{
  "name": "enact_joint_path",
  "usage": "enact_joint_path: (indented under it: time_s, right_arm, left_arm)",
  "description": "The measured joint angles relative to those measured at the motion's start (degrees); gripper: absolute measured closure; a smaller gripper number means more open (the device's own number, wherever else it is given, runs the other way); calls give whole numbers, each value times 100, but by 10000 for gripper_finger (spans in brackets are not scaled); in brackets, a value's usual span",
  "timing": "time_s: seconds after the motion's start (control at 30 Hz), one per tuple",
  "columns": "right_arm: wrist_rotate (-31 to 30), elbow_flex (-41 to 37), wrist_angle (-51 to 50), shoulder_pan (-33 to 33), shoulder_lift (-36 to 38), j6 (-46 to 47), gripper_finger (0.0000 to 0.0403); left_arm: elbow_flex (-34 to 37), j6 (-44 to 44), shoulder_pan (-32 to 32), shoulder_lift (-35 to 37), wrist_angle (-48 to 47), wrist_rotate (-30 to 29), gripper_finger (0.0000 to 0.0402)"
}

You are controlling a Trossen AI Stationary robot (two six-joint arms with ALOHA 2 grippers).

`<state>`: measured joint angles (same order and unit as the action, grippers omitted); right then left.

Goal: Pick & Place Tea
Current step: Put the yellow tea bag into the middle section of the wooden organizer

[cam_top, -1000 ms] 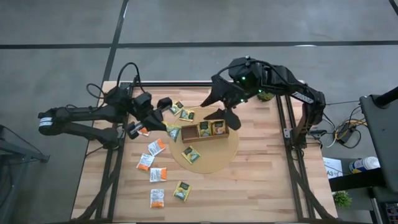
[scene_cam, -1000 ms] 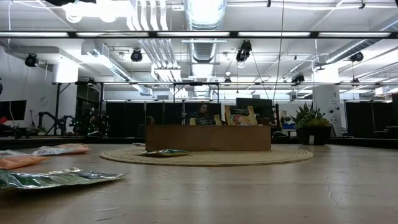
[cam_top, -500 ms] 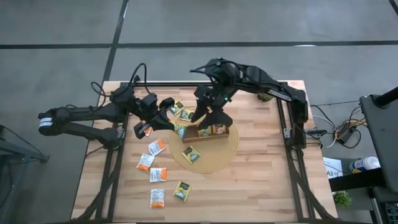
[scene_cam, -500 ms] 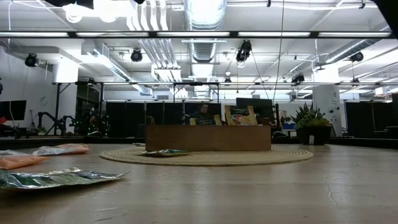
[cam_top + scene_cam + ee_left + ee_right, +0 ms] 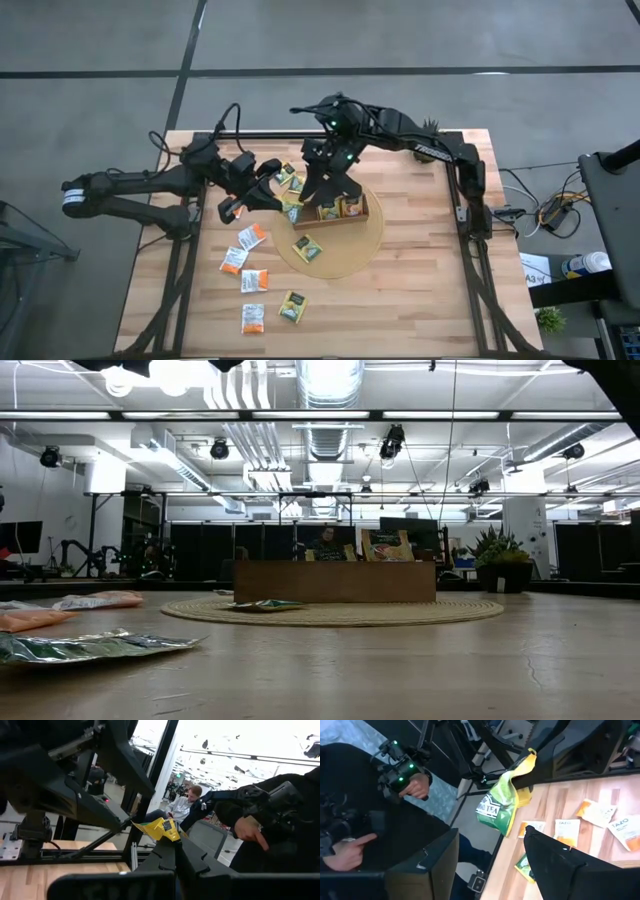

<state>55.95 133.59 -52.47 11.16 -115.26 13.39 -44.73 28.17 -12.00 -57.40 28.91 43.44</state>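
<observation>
The left gripper [image 5: 268,192] is pressed together on a yellow-green tea sachet [image 5: 501,800], which it holds up off the table near the left end of the wooden tray [image 5: 362,216]; the left wrist view shows the sachet's yellow corner [image 5: 159,828] pinched at the fingertips. The right gripper [image 5: 315,190] hangs just beside it, over the tray's left end, its fingers [image 5: 559,860] about half open and holding nothing (the held sachet hangs ahead of the gap between them, not inside it).

Two more sachets stand in the tray's middle and right compartments [image 5: 339,207]. One lies on the round woven mat [image 5: 365,250] in front of the tray, and others are scattered on the table [image 5: 420,300], orange ones [image 5: 254,280] toward the left front. A person's hand [image 5: 415,785] shows beyond the table in the right wrist view.
</observation>
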Motion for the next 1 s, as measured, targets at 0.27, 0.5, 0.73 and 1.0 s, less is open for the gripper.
enact_joint_path:
  time_s: [0.27, 0.5, 0.73, 1.0]
  right_arm:
    - [6, -76, 88, 1, -2, 89, 184]
    - [1, -241, 101, 0, 0, 144, 184]
    - [1, -358, 252, 0, 0, 189, 184]
    - [4, -364, 388, 0, 0, 238, 233]
  left_arm:
    - [0, -8, -1, -1, -39, -2, 401]
    - [0, -73, -10, -33, -50, -306, 401]
    - [0, -1, -12, -150, -49, -308, 401]
    - [0, 13, -12, -165, -48, -306, 401]
